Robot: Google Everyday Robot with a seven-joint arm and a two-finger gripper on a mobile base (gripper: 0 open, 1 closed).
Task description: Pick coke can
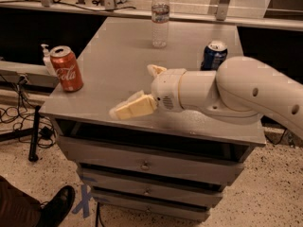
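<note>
The red coke can [66, 68] with white script and a silver top stands upright near the left edge of the grey cabinet top [118, 65]. My gripper [135, 91] hangs over the front middle of the top, to the right of the can and well apart from it. Its cream fingers [132, 109] are spread, one pointing left and low, the other up behind the wrist. It holds nothing.
A dark blue can [214, 56] stands at the right, just behind my arm. A clear water bottle [160, 18] stands at the back middle. A white pump bottle [46, 59] is behind the coke can. Drawers are below; a person's shoe [57, 207] is on the floor at lower left.
</note>
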